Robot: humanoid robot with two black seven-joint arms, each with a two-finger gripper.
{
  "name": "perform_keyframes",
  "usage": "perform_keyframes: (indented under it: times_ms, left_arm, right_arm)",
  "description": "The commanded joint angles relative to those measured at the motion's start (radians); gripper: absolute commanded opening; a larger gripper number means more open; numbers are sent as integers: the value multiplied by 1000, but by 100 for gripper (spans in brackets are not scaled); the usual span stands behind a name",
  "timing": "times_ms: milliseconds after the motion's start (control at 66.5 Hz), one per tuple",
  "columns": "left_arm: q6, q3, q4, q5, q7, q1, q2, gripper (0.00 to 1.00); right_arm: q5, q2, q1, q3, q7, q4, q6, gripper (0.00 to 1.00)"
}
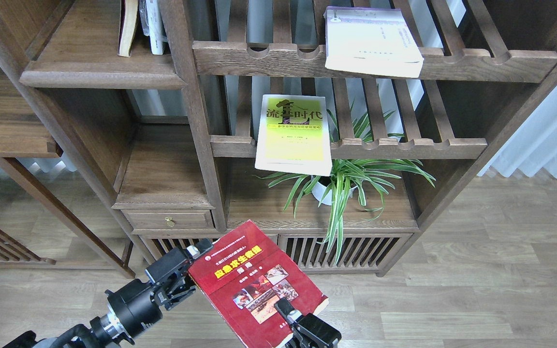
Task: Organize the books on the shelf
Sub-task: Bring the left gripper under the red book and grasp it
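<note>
The dark red book [254,280] with small photos hangs tilted in the air low in front of the bookcase. My right gripper [285,311] is shut on its lower edge, one finger over the cover. My left gripper [190,271] is against the book's left edge; I cannot tell whether it clamps it. The yellow-green book [294,135] lies on the lower slatted rack, overhanging its front rail. The white book [373,42] lies on the upper slatted rack. The solid plank shelf [99,75] is at the upper left.
A few other books [140,26] stand upright at the right end of the plank shelf. A potted spider plant [341,181] stands under the lower rack. A small drawer [169,220] sits below the middle compartment. Wood floor lies around the bookcase.
</note>
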Motion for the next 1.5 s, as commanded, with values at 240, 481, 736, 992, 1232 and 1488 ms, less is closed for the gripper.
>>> perform_keyframes:
  times_ms: [240, 481, 736, 992, 1232, 1488]
  left_arm:
    - [0, 48, 12, 12, -2, -1, -73, 86]
    - [0, 79, 26, 27, -2, -14, -93, 53]
    - [0, 90, 29, 23, -11, -14, -96, 38]
    - [0, 88, 29, 40, -12, -9, -96, 77]
    - [0, 77, 29, 41, -12, 20, -87, 97]
    - [0, 60, 31, 40, -14, 25, -78, 98]
  right_arm:
    - [-4, 2, 2, -3, -1, -6, 0, 3]
    - [-5, 0, 2, -14, -1, -6, 0, 3]
    - [-7, -1, -6, -17, -2, -6, 0, 3]
    - [-18, -6, -13, -20, -19, -6, 0, 3]
    - [-18, -6, -16, -25, -27, -6, 0, 3]
    - [-19, -9, -38, -42, -41, -6, 0, 3]
